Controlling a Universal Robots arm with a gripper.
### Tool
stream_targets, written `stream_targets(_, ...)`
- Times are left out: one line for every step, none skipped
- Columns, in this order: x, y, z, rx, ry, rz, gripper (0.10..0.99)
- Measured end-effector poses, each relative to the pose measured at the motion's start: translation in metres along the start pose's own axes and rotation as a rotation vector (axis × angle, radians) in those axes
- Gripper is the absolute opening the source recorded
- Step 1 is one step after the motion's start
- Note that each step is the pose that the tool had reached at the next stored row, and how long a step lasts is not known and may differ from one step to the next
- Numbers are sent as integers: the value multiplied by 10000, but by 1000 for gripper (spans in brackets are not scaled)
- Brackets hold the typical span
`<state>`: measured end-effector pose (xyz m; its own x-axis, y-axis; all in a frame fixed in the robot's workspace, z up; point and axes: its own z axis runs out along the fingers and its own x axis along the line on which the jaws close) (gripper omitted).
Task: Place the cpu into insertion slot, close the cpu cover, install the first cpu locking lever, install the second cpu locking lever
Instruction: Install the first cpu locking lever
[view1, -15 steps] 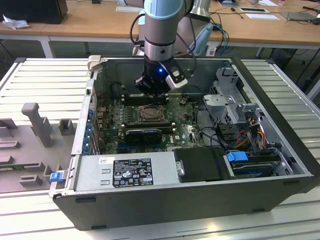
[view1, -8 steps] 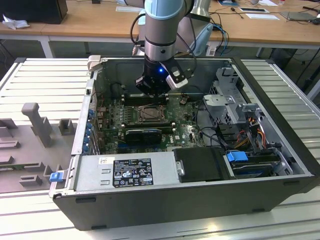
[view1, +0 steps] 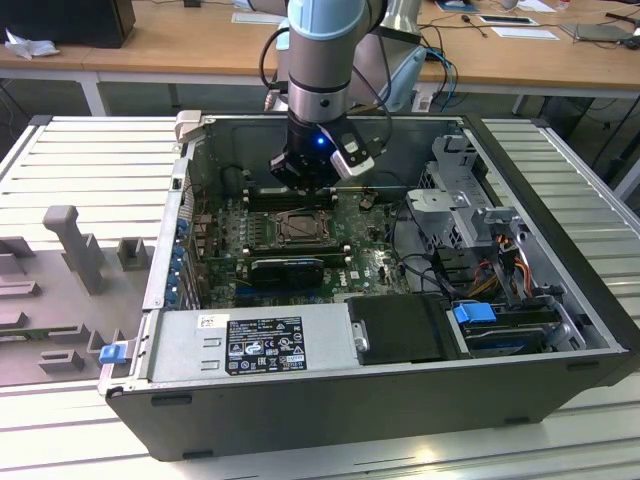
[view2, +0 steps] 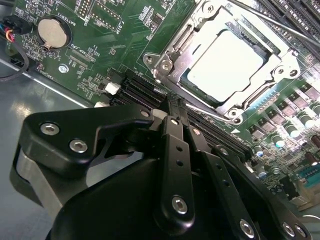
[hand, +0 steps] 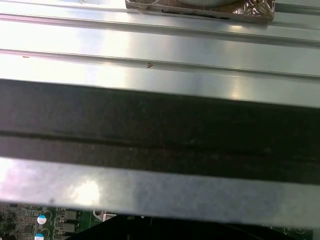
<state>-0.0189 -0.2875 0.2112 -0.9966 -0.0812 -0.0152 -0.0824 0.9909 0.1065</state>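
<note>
Inside the open computer case (view1: 560, 300), the cpu (view2: 227, 60) already sits in the insertion slot (view2: 165, 65), cpu cover (view2: 280, 62) framing it. At twelve o'clock of it, the gripper (view2: 175, 107) hovers pinched together, empty. That thin cover looks stiff, best pushed at its edge.

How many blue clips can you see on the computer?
2. One blue clip sits at the case's front corner on the exterior view's left; the other blue clip sits on the drive bay toward the right. More may be hidden.
</note>
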Motion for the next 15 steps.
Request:
stream_targets(0,0,3,-1,0,-1,106)
stream_targets(0,0,6,-2,-1,-1,106)
stream_targets(0,0,8,-1,0,-2,106)
stream_targets(0,0,12,-1,0,-3,106)
stream_targets(-1,-1,15,-1,0,-2,106)
stream_targets(-2,-1,19,-2,1,-1,106)
stream_targets(-4,-4,24,0,1,-3,106)
stream_targets(-6,-8,30,-1,0,-4,106)
stream_targets(-6,-13,35,-1,0,-3,106)
stream_targets(-7,-15,43,-3,-1,-2,106)
stream_targets(-9,-16,46,-2,-1,-4,106)
stream_targets(-10,-16,49,-1,0,-4,106)
stream_targets(-11,-17,57,-1,-1,-2,106)
stream_targets(-11,-18,65,4,0,-2,106)
stream_targets(-11,-19,71,12,4,-3,106)
